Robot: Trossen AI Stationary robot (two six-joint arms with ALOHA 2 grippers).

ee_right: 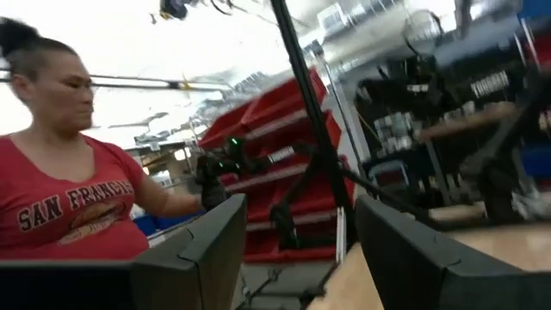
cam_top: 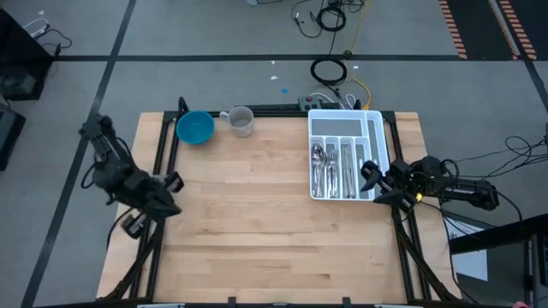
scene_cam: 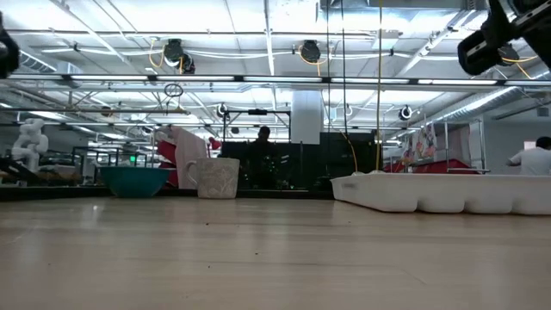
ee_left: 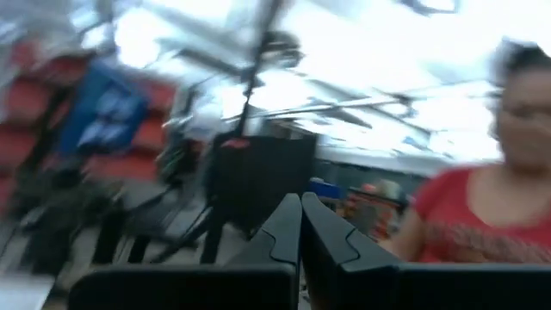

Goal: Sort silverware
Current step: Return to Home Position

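Lying lengthwise in the long compartments of the white tray (cam_top: 346, 125) on the table's right side, the silverware (cam_top: 331, 168) is all gathered there. The right gripper (ee_right: 301, 207) hangs just beside the tray's outer wall, its fingers spread apart and empty. The left gripper (ee_left: 300, 207) sits at the table's left edge, fingers pressed together on nothing.

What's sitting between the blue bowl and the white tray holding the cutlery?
A pale cup stands there, close beside the bowl; from it to the tray the wooden table is bare. The high view shows this best.
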